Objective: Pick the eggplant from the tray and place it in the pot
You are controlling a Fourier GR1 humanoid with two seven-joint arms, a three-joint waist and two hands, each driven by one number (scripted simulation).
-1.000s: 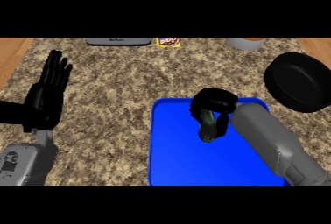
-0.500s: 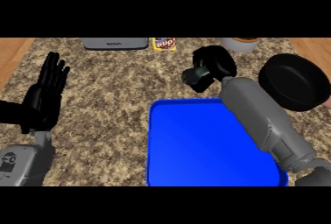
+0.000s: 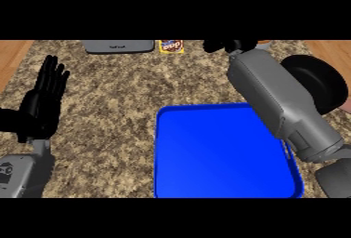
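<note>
The right hand [image 3: 226,45] was at the far edge of the tabletop [image 3: 116,93], beyond the blue tray [image 3: 219,153] and to the left of the black pot [image 3: 319,88]. Only a small dark part of it showed past the grey forearm [image 3: 274,93], so I could not tell how its fingers stood or whether it held the eggplant, which showed nowhere in the view. The left hand [image 3: 42,104] rested open at the left edge, fingers straight and up, holding nothing. A grey device [image 3: 118,46] and a small yellow packet [image 3: 171,46] lay along the far edge.
</note>
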